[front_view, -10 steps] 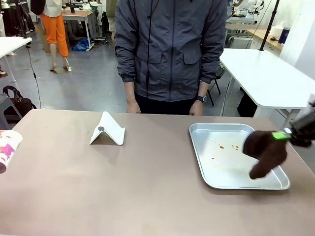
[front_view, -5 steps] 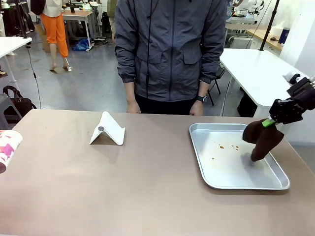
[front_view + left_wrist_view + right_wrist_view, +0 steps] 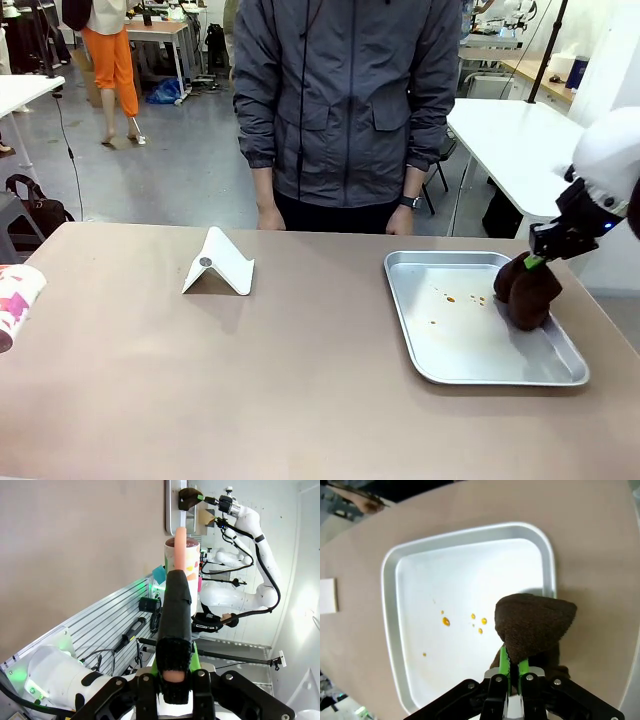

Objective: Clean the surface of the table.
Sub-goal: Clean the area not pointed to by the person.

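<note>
At centre right, our right gripper [image 3: 537,262] was clamped on the brown cloth [image 3: 528,290]; we judged it should press flat across the tray's [image 3: 400,310] orange drops [image 3: 452,299], on the table [image 3: 250,380] filling the lower frame.

Black-bodied right gripper [image 3: 510,656] with two slim green pads and round screw heads at the finger bases. Behind it, rounded white arm links [image 3: 250,520] trailed by black cables. Person [image 3: 345,110]: grey zip jacket with flap chest pockets, elastic cuffs, dark wristwatch [image 3: 409,201].

We see a robotics lab: white benches [image 3: 530,160], a cable [image 3: 68,150] over the grey floor [image 3: 170,170], and a white robot arm [image 3: 247,515] with wiring.
</note>
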{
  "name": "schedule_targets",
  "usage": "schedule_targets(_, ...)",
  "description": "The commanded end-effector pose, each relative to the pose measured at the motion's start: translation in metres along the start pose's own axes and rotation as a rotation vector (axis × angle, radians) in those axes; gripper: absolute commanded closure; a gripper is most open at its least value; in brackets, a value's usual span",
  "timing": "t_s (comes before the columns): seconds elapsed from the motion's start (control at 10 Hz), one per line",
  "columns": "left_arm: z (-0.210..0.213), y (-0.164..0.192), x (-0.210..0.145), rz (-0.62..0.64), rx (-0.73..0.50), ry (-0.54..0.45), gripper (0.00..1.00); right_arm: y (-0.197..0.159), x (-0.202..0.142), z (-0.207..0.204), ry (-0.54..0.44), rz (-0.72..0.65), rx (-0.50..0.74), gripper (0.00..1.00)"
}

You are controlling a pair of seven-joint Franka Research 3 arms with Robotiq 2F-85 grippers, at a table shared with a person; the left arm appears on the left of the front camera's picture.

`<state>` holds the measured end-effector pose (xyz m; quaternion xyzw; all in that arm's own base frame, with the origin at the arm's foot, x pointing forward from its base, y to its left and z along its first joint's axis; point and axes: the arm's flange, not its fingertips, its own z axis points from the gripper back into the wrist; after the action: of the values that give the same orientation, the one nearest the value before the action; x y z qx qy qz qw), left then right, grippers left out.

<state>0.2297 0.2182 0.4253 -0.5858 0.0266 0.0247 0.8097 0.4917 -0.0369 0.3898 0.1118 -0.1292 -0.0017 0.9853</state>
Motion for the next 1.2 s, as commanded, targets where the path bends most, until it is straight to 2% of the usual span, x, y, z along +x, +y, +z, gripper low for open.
schedule_targets(0.0, 0.002, -0.004, -0.003, -0.007, -0.019, 0.002, 0.78, 0.013, -0.002, -0.017, -0.020, -0.025, 0.040, 0.93)
schedule_targets(0.2, 0.002, -0.004, -0.003, -0.007, -0.019, 0.002, 0.78, 0.029, -0.008, -0.041, 0.007, 0.013, 0.079, 0.93)
schedule_targets(0.6, 0.002, -0.004, -0.003, -0.007, -0.019, 0.002, 0.78, 0.058, -0.015, -0.088, 0.122, 0.007, 0.225, 0.93)
schedule_targets(1.1, 0.002, -0.004, -0.003, -0.007, -0.019, 0.002, 0.78, 0.117, -0.036, -0.117, 0.138, 0.161, 0.394, 0.93)
